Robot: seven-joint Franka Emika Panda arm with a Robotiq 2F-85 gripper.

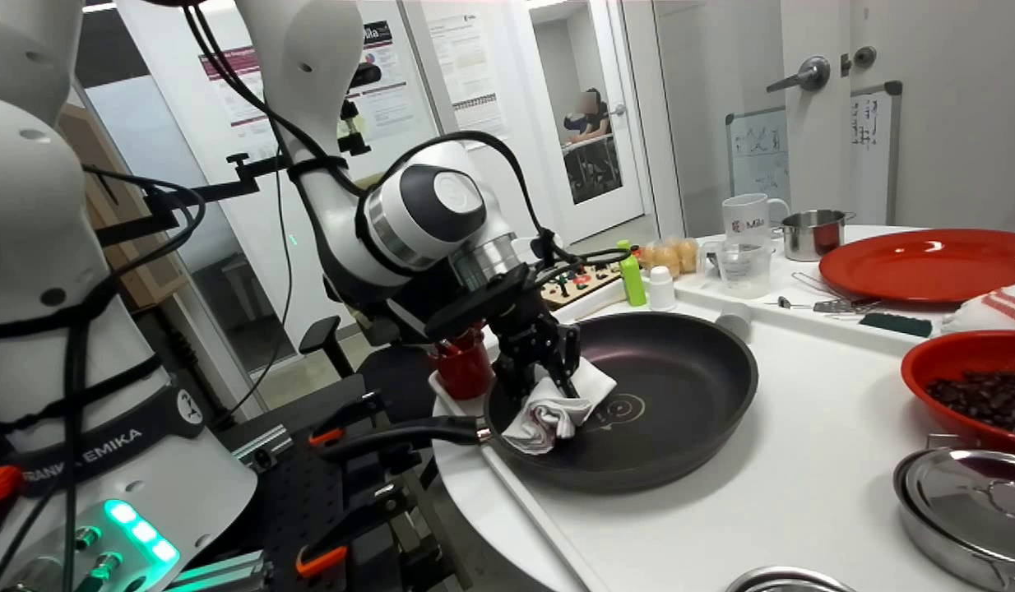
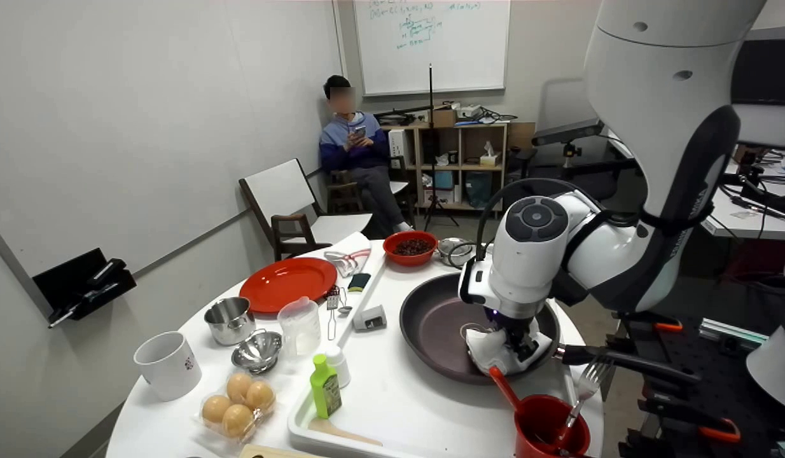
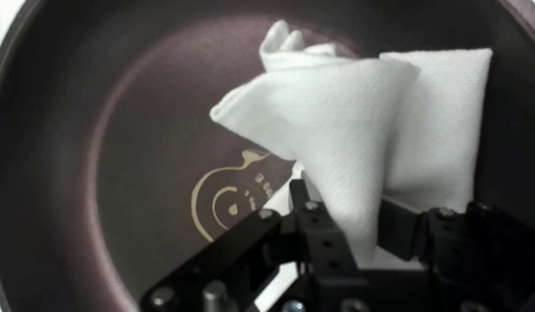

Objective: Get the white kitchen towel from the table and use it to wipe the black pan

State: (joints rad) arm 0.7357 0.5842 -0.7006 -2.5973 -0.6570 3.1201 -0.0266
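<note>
The white towel (image 1: 549, 421) lies bunched and folded inside the black pan (image 1: 688, 395), near its handle side. It also shows in an exterior view (image 2: 491, 348) and fills the middle of the wrist view (image 3: 337, 104). My gripper (image 1: 544, 390) points down into the pan. In the wrist view the gripper (image 3: 349, 206) has its fingers on both sides of a thick towel fold, shut on it. Part of the towel spreads out beyond the fingers over the pan floor. The pan also shows in an exterior view (image 2: 434, 318), its handle pointing toward the robot base.
A red cup with utensils (image 2: 551, 423) stands close beside the pan. A green bottle (image 2: 326, 388), white bottle (image 2: 339, 366) and grey cylinder (image 2: 370, 318) stand nearby. Further off are a red bowl of beans (image 1: 980, 403), red plate (image 1: 927, 263) and another red-striped towel (image 1: 997, 308).
</note>
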